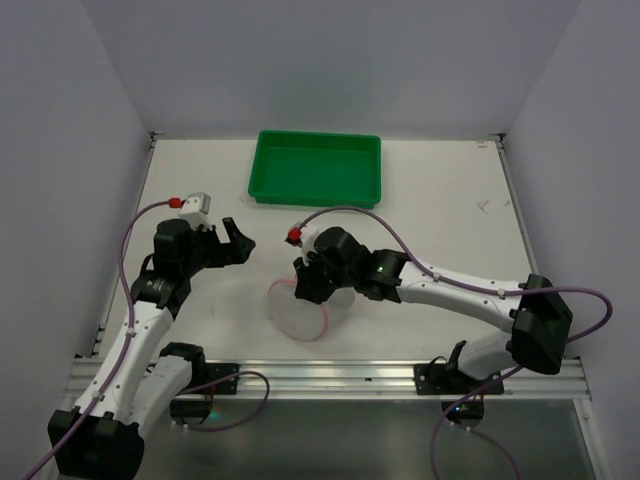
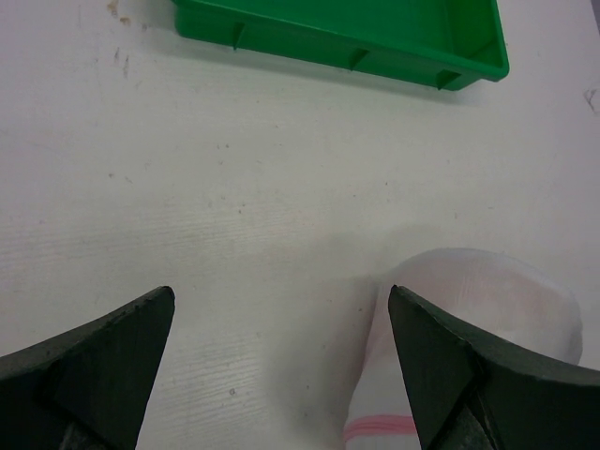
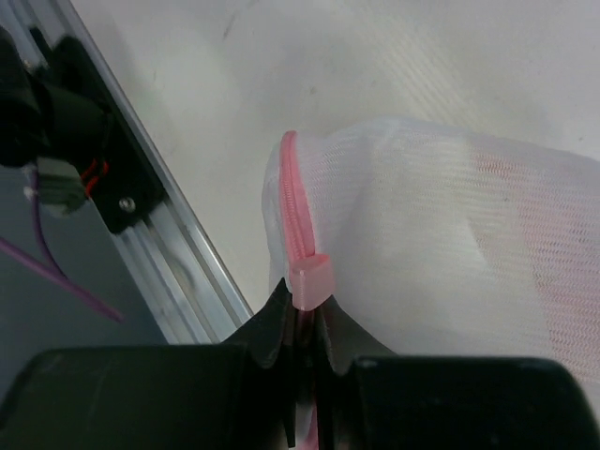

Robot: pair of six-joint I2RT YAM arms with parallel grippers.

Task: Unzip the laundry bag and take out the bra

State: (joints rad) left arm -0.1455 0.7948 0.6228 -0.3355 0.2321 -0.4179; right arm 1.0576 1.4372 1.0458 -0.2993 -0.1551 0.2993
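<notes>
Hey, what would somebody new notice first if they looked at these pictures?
The bright green tray at the back of the table stands out first. Next comes the white mesh laundry bag near the table's front edge, its pink zipper trim pinched by the right gripper. The left gripper hangs open close by, holding nothing.

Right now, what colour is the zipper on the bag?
Pink; the zipper shows best in the right wrist view.

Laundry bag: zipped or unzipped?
Zipped where visible: on the laundry bag the pink zipper runs as one closed strip above the right gripper, jaws pinched on it. Rest hidden.
</notes>
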